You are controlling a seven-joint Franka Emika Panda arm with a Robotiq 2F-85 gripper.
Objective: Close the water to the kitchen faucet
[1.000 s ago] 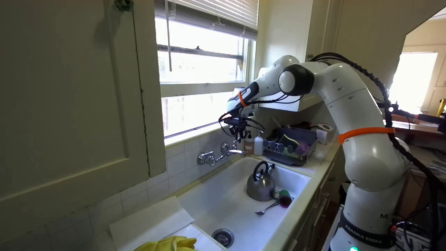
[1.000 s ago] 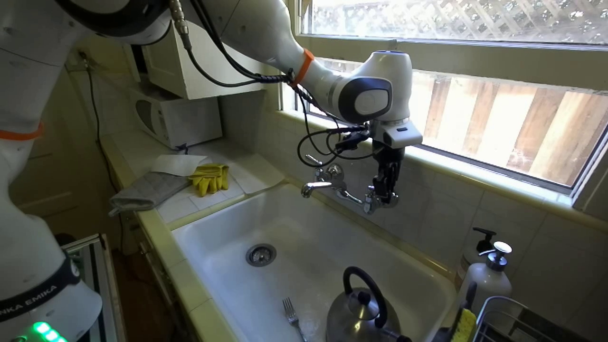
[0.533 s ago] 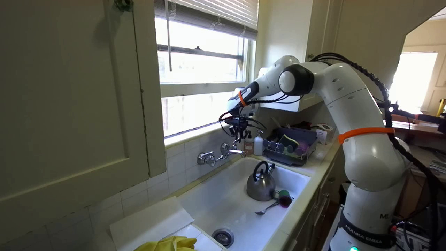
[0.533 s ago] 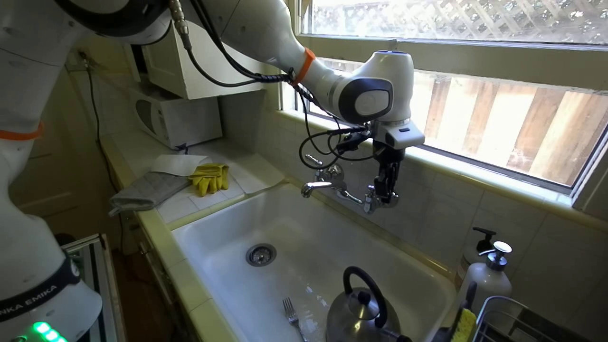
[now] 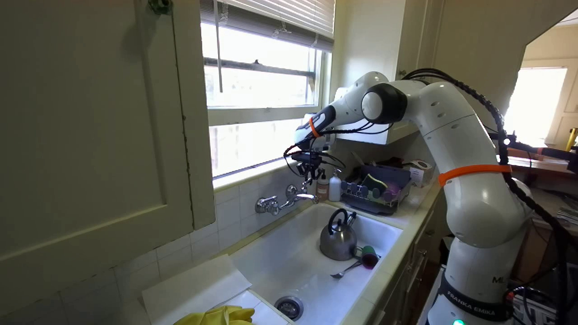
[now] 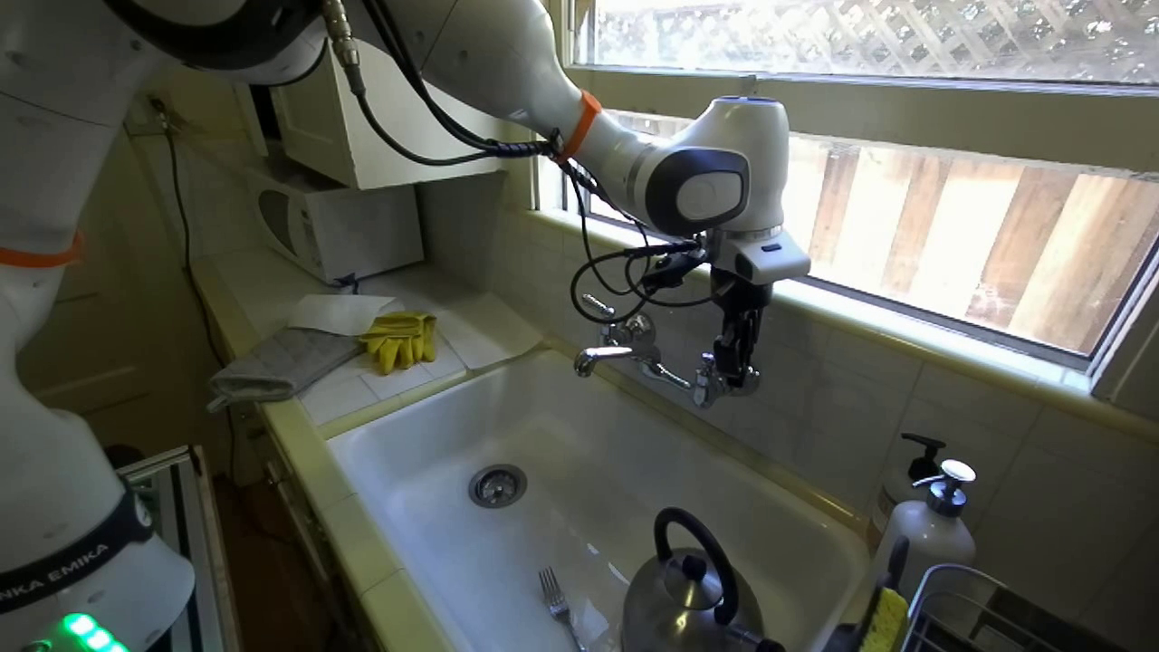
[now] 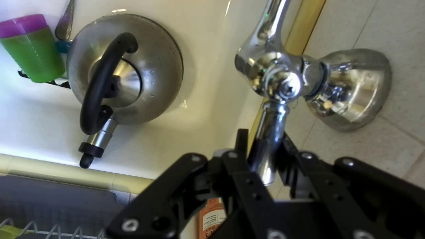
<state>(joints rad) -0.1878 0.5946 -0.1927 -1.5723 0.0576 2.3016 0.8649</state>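
The kitchen faucet (image 6: pixel 675 371) is chrome and mounted on the tiled wall above the sink; it also shows in an exterior view (image 5: pixel 289 201). Its spout points out over the basin. In the wrist view, the faucet's near handle (image 7: pixel 270 127) is a shiny cylinder below a round hub. My gripper (image 7: pixel 265 149) points down with its dark fingers on either side of this handle, close against it. The handle sits slightly tilted between them, its end visible between the fingers. In both exterior views, the gripper (image 5: pixel 309 174) (image 6: pixel 735 367) covers part of this handle. The far handle (image 6: pixel 599 306) is free.
A metal kettle (image 7: pixel 129 69) stands in the white sink (image 6: pixel 426 426), with a green and purple cup (image 7: pixel 36 49) and a fork (image 6: pixel 557 598) beside it. Soap bottles (image 6: pixel 928 525) and a dish rack (image 5: pixel 379 189) stand at the sink's end. The window sill (image 6: pixel 942 321) runs above.
The gripper has shifted very slightly toward the soap-bottle side, then stayed still. Bright glints on the sink floor near the fork have grown and changed shape.
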